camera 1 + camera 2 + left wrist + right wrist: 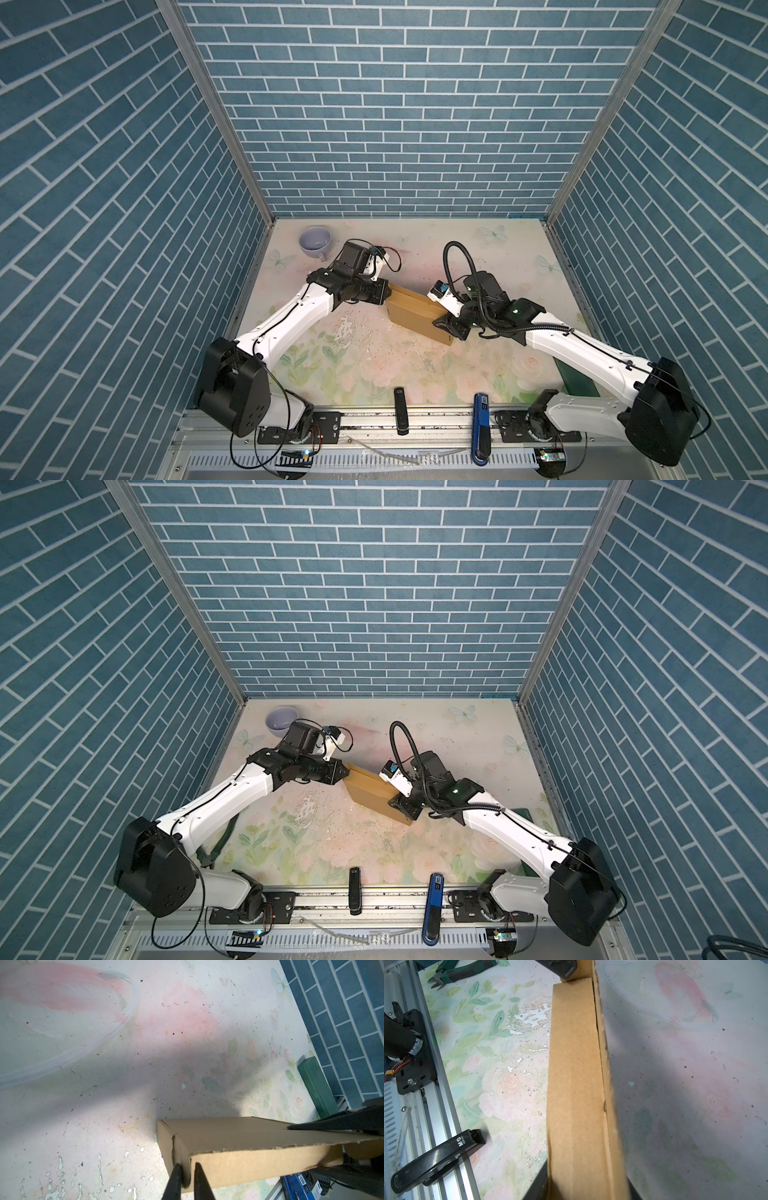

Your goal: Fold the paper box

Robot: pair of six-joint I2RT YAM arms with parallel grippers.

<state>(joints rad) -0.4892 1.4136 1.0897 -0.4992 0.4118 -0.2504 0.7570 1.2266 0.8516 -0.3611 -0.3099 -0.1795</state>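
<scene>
In both top views we count one paper box (415,313) (374,796), near the middle of the floral tabletop (374,365) (332,845), between two claws. The left claw (390,293) (345,771) is at its 10 o'clock corner and the right claw (442,324) (400,806) at its 4 o'clock end. One mug (315,241) sits at 11 o'clock. Two staplers, a black stapler (400,409) and a blue stapler (481,428), lie at 6 o'clock, and one green case (577,378) at 4 o'clock.

In the left wrist view, the left claw (187,1167) is narrow, its two fingers (174,1182) slightly open at the box's (249,1138) corner.

In the right wrist view, the right claw (585,1188) clamps the box's (575,1084) side wall, one finger on each face. We count one black stapler (438,1157) and one pair of cutters (463,970).
</scene>
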